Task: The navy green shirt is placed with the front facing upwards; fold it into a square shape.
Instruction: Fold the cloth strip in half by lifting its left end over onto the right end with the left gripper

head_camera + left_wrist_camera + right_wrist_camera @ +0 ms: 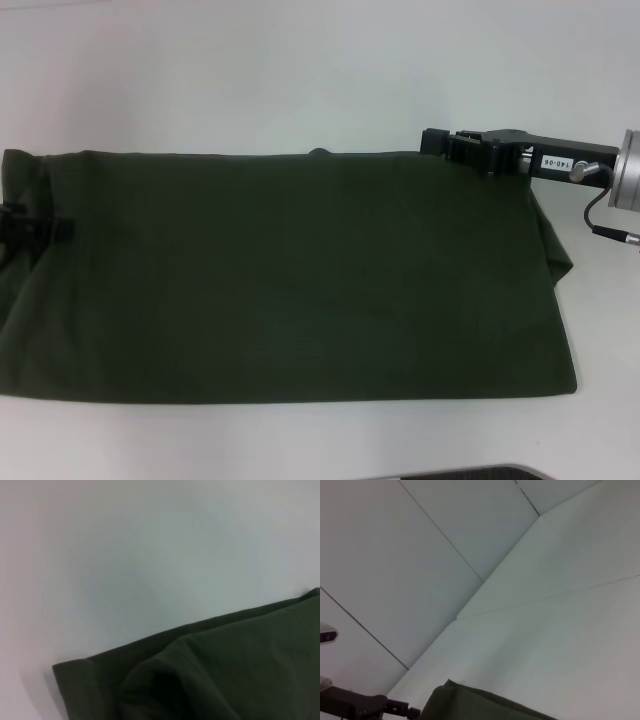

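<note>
We see the navy green shirt point(290, 275) lying flat on the white tabletop point(300, 70) as a wide, dark olive band, folded lengthwise, that fills the middle of the head view from the 9 o'clock edge almost to the 3 o'clock edge. No lettering or label shows on the exposed face, and no container is present. The right claw point(440, 142) reaches in from 3 o'clock and meets the far right corner of the cloth at about 2 o'clock; its black body and a silver wrist cylinder are visible, but the fingertips lie against the dark fabric and we cannot tell whether they are apart, together or pinching the cloth. The left claw point(30, 228) appears only as a small black piece at the 9 o'clock edge, resting on the shirt's left end and mostly cut off by the frame, so its state is likewise unreadable. In the left wrist view we see a folded corner of the shirt point(210, 675) with a soft layered edge on the bare tabletop point(150, 555). In the right wrist view a sliver of cloth point(470, 705) rises at 6 o'clock, with a dark claw part point(365, 707) at 7 o'clock.
</note>
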Controlling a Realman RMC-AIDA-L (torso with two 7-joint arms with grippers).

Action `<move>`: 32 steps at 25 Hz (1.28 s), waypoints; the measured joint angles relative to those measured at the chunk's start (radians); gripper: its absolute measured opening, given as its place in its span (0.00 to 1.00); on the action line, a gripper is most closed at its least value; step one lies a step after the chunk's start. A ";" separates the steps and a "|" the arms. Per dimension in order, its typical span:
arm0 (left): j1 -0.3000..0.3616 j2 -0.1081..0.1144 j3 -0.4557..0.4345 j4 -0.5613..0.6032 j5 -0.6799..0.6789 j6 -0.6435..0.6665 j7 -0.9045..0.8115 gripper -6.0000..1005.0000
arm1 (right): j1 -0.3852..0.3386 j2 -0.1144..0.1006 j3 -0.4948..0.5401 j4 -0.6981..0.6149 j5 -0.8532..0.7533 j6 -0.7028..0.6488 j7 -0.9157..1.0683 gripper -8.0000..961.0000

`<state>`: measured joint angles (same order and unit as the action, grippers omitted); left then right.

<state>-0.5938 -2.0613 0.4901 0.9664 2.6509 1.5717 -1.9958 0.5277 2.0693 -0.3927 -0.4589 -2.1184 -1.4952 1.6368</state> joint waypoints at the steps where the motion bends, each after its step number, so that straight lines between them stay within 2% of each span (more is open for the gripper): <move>1: 0.000 0.000 0.000 0.000 0.000 -0.001 0.001 0.88 | 0.000 0.000 0.000 0.000 0.000 0.000 0.000 0.09; 8: 0.008 -0.009 0.006 0.000 0.005 -0.032 0.005 0.88 | 0.000 0.000 0.002 0.000 0.000 -0.001 0.000 0.09; 32: 0.030 -0.009 0.009 0.009 0.014 -0.142 0.006 0.88 | 0.000 0.000 0.003 -0.003 0.012 -0.003 0.000 0.09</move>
<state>-0.5641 -2.0705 0.4993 0.9751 2.6653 1.4295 -1.9894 0.5277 2.0693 -0.3896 -0.4617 -2.1061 -1.4979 1.6367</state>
